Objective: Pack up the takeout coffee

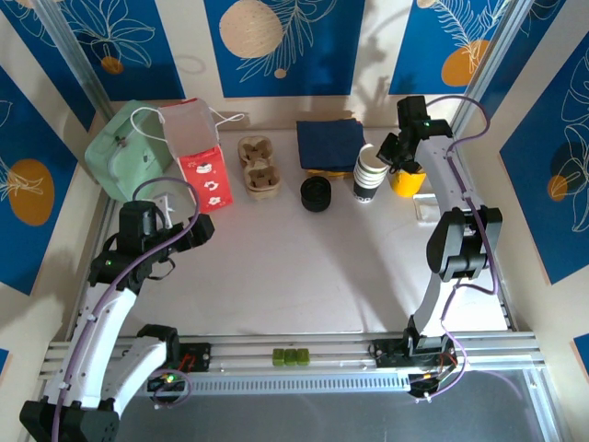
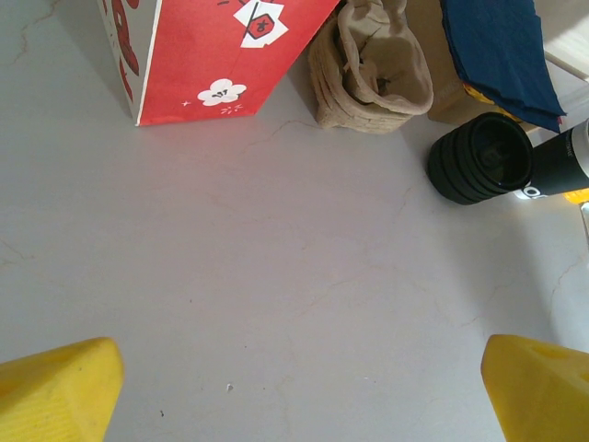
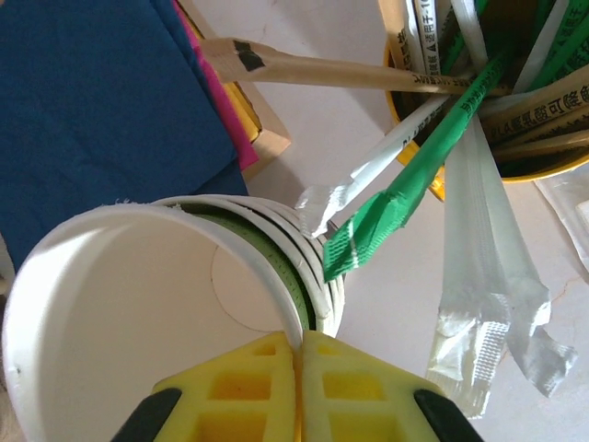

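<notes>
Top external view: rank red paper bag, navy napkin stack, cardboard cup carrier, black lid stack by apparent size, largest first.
1. red paper bag, clearly largest
2. navy napkin stack
3. cardboard cup carrier: clearly smaller than the napkins
4. black lid stack, clearly smallest

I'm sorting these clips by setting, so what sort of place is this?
Likely a mock coffee takeout counter inside a robot test cell: a stack of white paper cups, a pulp cup carrier and a yellow pot of wrapped straws and stirrers.
</notes>
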Controlling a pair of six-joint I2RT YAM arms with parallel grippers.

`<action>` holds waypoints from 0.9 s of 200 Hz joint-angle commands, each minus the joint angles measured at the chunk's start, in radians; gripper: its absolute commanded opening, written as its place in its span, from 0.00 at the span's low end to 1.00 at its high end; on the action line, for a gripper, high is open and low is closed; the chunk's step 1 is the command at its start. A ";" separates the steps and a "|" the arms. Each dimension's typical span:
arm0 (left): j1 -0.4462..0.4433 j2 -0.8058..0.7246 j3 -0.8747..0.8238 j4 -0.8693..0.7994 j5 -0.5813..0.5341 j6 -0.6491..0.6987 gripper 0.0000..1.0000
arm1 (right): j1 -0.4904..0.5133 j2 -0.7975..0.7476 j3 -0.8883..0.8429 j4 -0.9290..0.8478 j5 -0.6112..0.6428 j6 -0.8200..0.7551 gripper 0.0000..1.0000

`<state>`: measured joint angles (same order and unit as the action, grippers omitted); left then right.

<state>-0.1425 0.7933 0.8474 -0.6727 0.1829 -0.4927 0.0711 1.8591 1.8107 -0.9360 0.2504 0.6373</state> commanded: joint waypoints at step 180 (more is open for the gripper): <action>-0.008 -0.002 0.024 0.025 0.021 -0.013 0.99 | 0.185 -0.288 0.224 -0.296 -0.068 -0.146 0.05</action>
<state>-0.1425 0.7940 0.8474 -0.6659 0.1833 -0.4999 0.1928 1.6516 2.1288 -1.2194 0.1986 0.5186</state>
